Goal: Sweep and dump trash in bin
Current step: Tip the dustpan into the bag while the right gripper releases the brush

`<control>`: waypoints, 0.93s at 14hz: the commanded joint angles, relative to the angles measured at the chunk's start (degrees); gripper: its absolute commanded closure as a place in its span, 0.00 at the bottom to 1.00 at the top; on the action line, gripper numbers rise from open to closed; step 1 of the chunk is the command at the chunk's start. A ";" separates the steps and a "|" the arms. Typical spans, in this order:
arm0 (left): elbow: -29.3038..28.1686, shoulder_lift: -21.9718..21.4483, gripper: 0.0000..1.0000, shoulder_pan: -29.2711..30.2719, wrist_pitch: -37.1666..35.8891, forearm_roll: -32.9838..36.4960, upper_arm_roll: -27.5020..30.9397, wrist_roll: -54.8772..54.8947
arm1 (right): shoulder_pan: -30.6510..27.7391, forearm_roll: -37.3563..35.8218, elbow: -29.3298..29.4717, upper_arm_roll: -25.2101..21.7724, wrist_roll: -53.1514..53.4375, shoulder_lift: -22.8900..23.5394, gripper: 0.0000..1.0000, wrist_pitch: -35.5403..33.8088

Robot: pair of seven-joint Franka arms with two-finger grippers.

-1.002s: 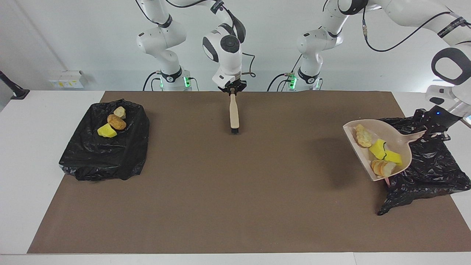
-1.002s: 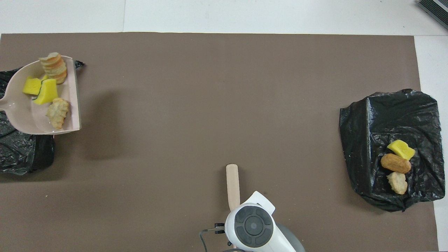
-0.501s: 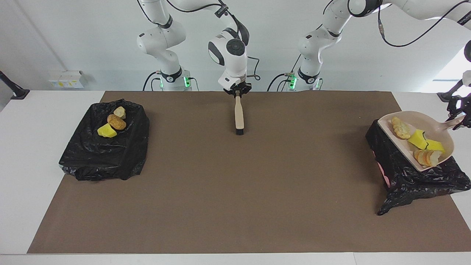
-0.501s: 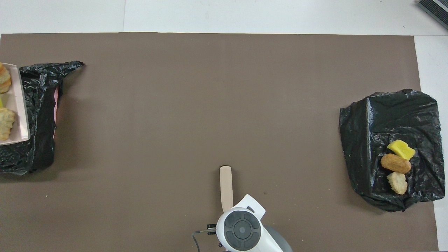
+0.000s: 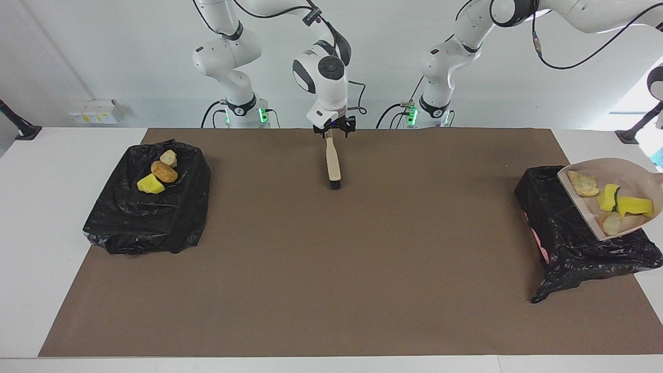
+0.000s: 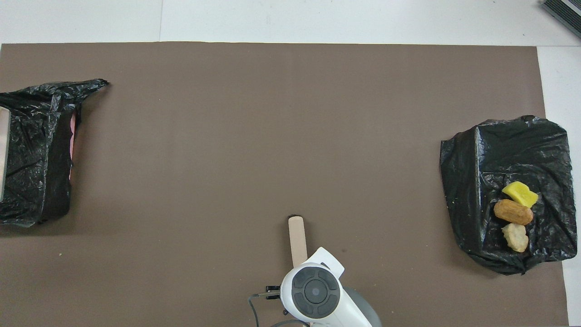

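While the right hand (image 5: 334, 132) stood open at the brush's (image 5: 332, 163) handle end, the left hand, out of view, gripped the dustpan (image 5: 629, 168). Its food scraps (image 5: 616, 199) lay ahead of that hand, lip tilted over the bin (image 5: 549, 207).

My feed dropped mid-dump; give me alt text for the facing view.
A beige plastic dustpan carrying yellow food chunks and bread pieces tilts over the black-bagged bin at the left arm's end. The right gripper is at the handle end of the beige brush, mid-table.
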 commanded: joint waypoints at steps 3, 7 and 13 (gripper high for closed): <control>-12.21 -6.58 1.00 -3.13 10.28 19.52 0.55 -7.62 | -7.33 -1.30 4.89 -0.15 -4.91 1.05 0.00 0.25; -14.52 -8.88 1.00 -5.59 10.13 34.47 0.55 -17.05 | -16.11 -11.22 10.07 -0.07 -5.17 3.95 0.00 0.51; -14.35 -12.83 1.00 -5.77 10.13 41.71 0.02 -17.50 | -21.76 -12.74 14.56 -0.33 -7.64 3.70 0.00 -0.71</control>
